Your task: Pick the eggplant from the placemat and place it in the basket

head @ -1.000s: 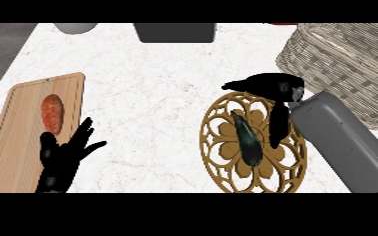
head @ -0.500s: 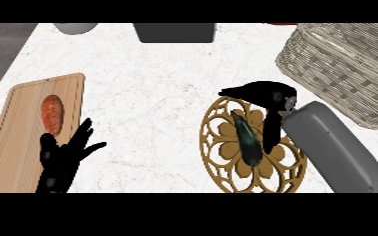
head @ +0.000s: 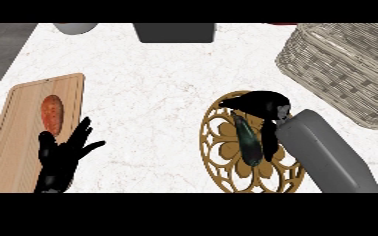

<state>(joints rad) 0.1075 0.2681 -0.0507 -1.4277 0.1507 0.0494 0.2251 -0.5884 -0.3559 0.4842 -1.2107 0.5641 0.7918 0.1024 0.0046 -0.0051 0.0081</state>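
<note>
Up right stands the basket (head: 332,65); on the round placemat (head: 207,139) the right hand (head: 260,104) spreads, not closed, over the far end of the eggplant (head: 247,141), whose long axis runs away from the robot; the left hand (head: 63,155) rests open, well apart.

Bright, even and soft from overhead. Almost washed out on the pale marbled desk (head: 148,90). Gently graded along the grey right forearm (head: 325,155), lighter on its upper face. Darker in the gaps of the basket (head: 336,65) weave. Flat black on the left hand (head: 63,157) and right hand (head: 260,104), with little modelling.
</note>
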